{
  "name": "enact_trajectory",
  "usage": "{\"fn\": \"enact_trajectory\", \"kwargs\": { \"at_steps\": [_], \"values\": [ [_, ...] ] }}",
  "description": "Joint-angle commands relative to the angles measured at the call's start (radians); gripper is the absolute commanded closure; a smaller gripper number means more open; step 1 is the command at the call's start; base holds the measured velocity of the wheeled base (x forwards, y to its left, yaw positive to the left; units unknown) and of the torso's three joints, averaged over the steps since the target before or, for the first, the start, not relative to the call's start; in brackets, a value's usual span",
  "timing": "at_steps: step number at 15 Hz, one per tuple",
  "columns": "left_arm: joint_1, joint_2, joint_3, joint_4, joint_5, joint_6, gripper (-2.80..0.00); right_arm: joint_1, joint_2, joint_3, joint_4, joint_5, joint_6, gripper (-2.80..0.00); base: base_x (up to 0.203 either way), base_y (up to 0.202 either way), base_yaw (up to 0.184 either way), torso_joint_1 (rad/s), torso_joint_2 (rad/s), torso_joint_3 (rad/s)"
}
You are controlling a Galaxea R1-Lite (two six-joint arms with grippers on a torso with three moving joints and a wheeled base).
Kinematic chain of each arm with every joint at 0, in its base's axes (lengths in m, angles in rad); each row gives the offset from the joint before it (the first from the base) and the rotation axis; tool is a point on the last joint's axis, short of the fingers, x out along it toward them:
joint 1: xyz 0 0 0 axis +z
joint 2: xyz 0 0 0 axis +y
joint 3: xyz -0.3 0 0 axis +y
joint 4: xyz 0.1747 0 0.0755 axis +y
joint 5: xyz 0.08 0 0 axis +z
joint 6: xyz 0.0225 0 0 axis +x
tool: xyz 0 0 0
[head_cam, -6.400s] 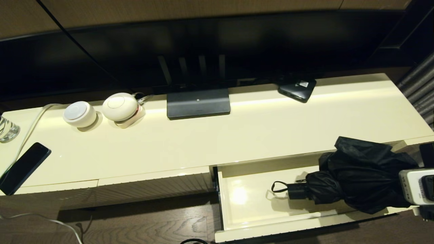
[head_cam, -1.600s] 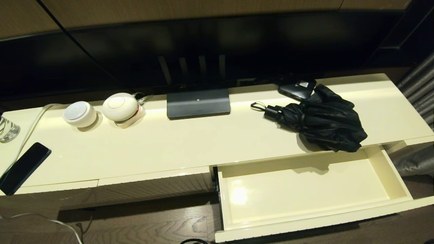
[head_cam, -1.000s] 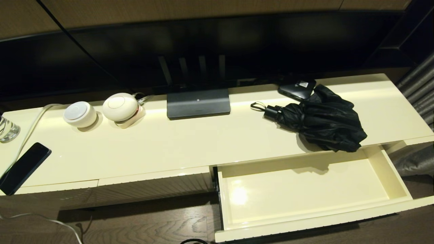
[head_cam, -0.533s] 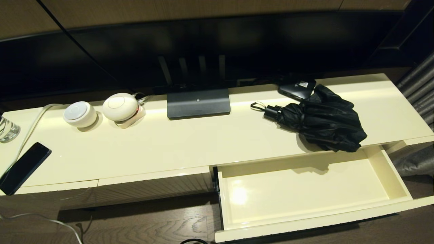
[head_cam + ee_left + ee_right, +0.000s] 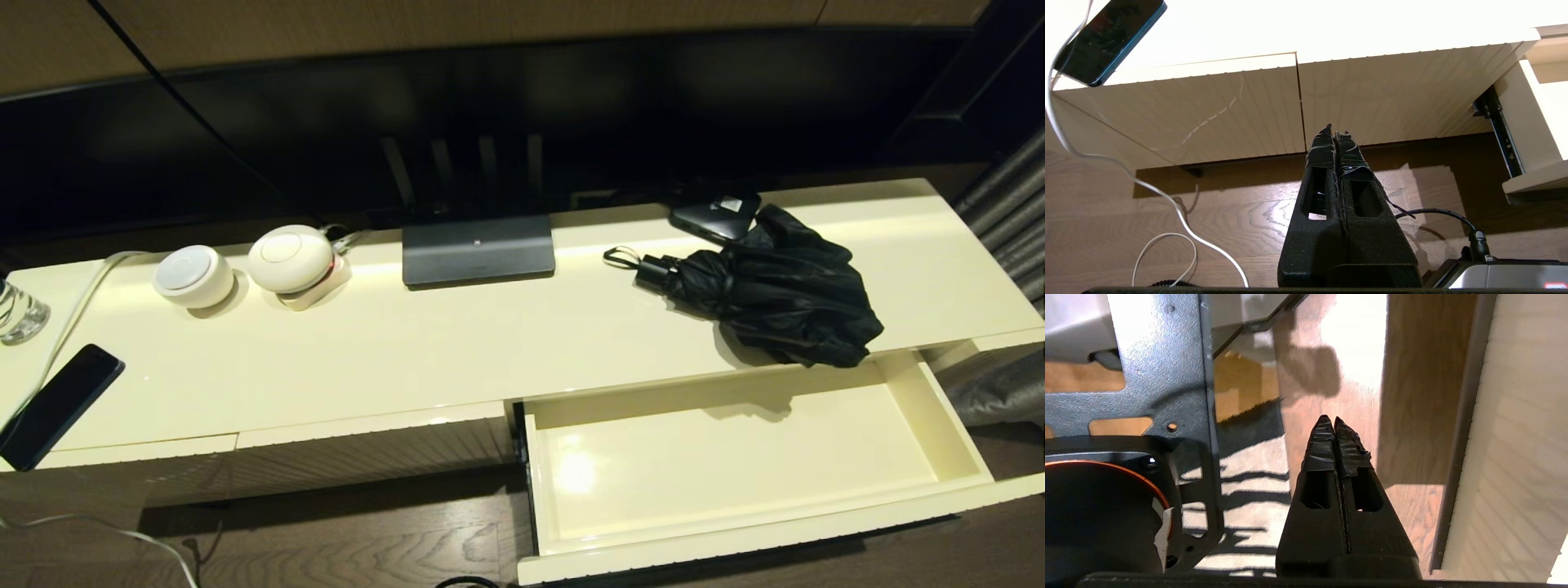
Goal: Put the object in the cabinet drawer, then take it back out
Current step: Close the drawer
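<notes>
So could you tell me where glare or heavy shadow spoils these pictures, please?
Head view: a bright glare spot on the drawer floor, and the umbrella casts a shadow into it. Left wrist view: the cabinet top is blown out white above the phone. Right wrist view: striped shadows across the floor.

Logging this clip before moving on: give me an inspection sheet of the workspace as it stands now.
Surface: glossy cream cabinet top.
Job's things: black umbrella lies on the top, right side; drawer pulled open, nothing seen inside.
Clutter: small black box behind the umbrella, two white round devices, black router, glass, phone.
Grippers: left gripper low before the closed ribbed fronts, fingers shut, empty; right gripper over the floor beside the cabinet, fingers shut, empty.
Cables: white cable to the phone, trailing to the floor.
Surroundings: dark screen, wood floor.
</notes>
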State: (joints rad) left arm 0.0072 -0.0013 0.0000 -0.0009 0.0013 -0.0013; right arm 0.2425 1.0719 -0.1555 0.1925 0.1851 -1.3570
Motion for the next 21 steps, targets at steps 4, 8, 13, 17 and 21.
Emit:
{"fn": "enact_trajectory", "kwargs": {
  "at_steps": [4,8,13,17,21],
  "values": [
    [0.0,0.001,0.003,-0.001,0.0,0.0,0.0,-0.007,0.111,0.004,-0.116,-0.01,-0.007,0.0,0.0,0.0,0.0,0.0,0.0,0.0],
    [0.0,0.001,0.003,-0.001,0.0,0.0,0.0,-0.031,0.157,0.002,-0.209,-0.01,-0.007,0.0,0.0,0.0,0.0,0.0,0.0,0.0],
    [0.0,0.001,0.003,-0.001,0.0,0.0,0.0,-0.046,0.242,0.001,-0.356,-0.027,-0.007,0.0,0.0,0.0,0.0,0.0,0.0,0.0],
    [0.0,0.001,0.003,0.001,0.0,0.0,0.0,-0.048,0.29,-0.004,-0.476,-0.03,-0.007,0.0,0.0,0.0,0.0,0.0,0.0,0.0],
    [0.0,0.001,0.003,-0.001,0.0,0.0,0.0,-0.065,0.303,-0.027,-0.519,-0.03,-0.005,0.0,0.0,0.0,0.0,0.0,0.0,0.0]
  ]
}}
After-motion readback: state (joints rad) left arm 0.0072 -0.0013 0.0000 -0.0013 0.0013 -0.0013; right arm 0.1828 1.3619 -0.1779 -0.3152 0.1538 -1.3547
